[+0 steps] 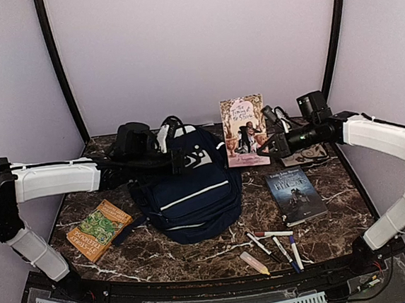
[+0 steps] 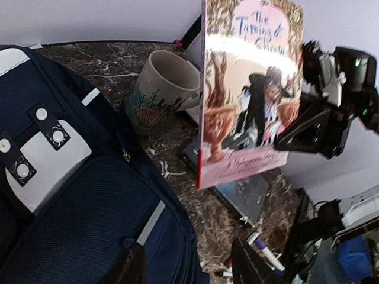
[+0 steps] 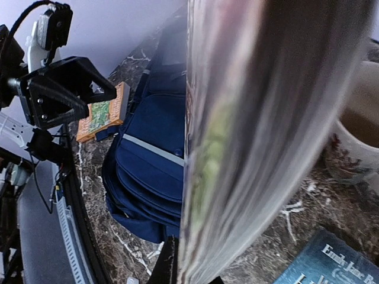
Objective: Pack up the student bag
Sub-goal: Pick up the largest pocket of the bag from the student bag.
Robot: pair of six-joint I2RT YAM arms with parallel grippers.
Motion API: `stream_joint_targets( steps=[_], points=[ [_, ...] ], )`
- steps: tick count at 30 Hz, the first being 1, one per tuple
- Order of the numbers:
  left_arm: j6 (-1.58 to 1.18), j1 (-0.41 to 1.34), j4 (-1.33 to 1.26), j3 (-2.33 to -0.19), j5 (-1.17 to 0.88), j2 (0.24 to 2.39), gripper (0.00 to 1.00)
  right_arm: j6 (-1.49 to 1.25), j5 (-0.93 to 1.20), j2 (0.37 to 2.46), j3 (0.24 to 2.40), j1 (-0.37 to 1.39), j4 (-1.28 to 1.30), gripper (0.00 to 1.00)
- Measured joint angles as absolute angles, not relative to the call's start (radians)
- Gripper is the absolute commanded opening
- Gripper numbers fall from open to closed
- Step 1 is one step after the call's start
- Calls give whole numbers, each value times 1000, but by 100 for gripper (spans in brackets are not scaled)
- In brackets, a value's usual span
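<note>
student bag [image 1: 192,198] lying mid table [image 1: 337,232], left gripper [image 2: 189,266] spread open right over its top, looks empty-handed, right gripper [image 1: 267,144] clamped on upright pink paperback [image 1: 244,130] beside the bag

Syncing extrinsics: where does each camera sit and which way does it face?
Top external: above and behind, looking down at the table; left arm, right arm show.
Left wrist: over the student bag, facing the pink book; left fingers at bottom.
Right wrist: at that book's edge, facing the bag; right fingers at bottom.
Shared: book, bag.
</note>
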State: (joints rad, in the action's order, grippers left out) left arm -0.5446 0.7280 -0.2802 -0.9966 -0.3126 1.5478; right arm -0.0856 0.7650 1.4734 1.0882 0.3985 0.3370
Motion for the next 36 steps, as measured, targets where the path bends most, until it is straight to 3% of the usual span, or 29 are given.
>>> stream_joint_targets(
  steps=[6,12,24,32,36],
  points=[
    [-238,869,102,-1180,-186,1611,54,70,635,1278,1023,353,445,0],
    [-61,962,293,-1272,-148,1714,54,138,585,1225,1008,300,522,0],
    [51,1011,471,-1617,-137,2042,50,156,571,1192,968,235,554,0],
    [67,1036,559,-1765,-58,2158,53,155,572,1189,951,229,552,0],
    [67,1040,580,-1790,-4,2189,48,152,572,1187,942,225,548,0]
  ],
)
